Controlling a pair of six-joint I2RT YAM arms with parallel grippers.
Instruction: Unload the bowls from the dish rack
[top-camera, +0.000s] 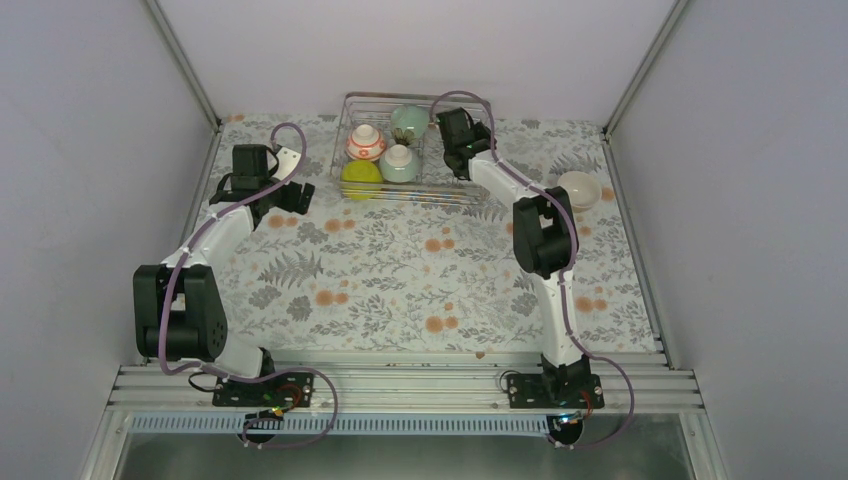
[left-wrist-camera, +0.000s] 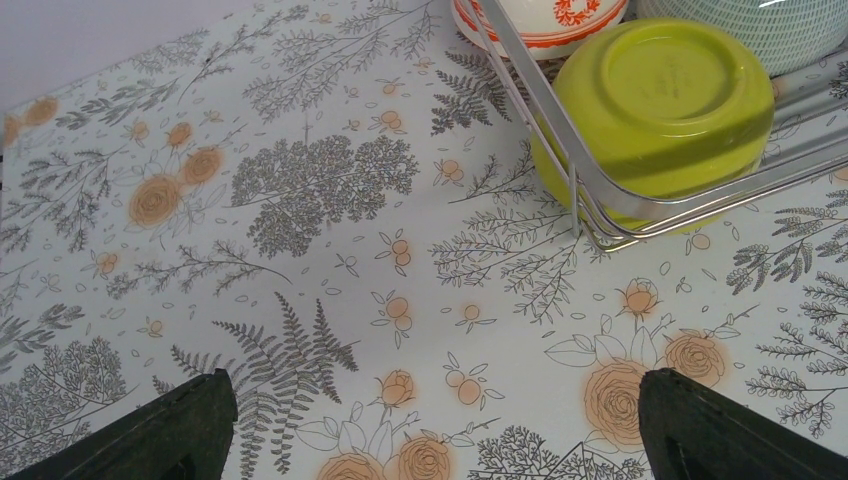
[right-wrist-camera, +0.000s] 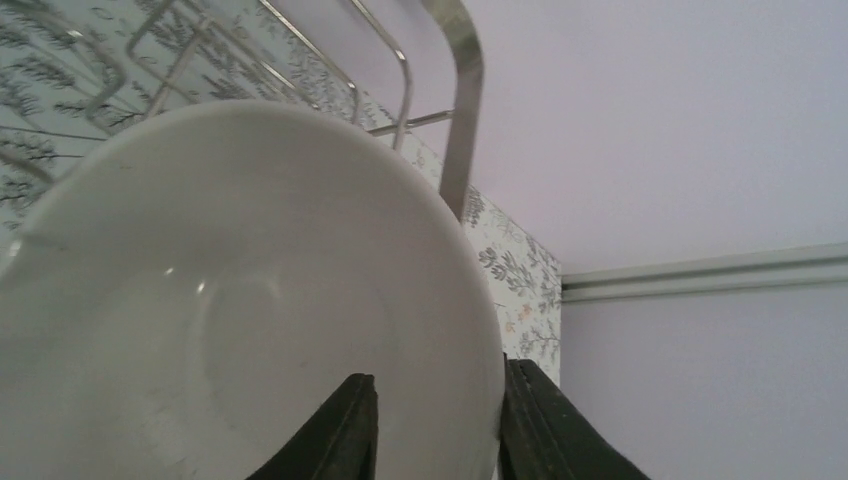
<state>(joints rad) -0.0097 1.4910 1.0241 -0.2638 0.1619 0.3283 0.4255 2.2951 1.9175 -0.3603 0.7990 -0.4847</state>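
Right wrist view: my right gripper (right-wrist-camera: 437, 380) straddles the rim of a white bowl (right-wrist-camera: 230, 300) inside the dish rack (right-wrist-camera: 460, 100). My left gripper (left-wrist-camera: 432, 385) hangs spread wide above the table (left-wrist-camera: 300, 250) beside it.

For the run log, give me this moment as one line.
right fingers: astride bowl rim in rack | left fingers: open, above table near lime bowl

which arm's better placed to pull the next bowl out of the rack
right. the right fingers straddle the rim of a white bowl in the dish rack; the left fingers hang open over the tablecloth beside the rack, holding nothing.
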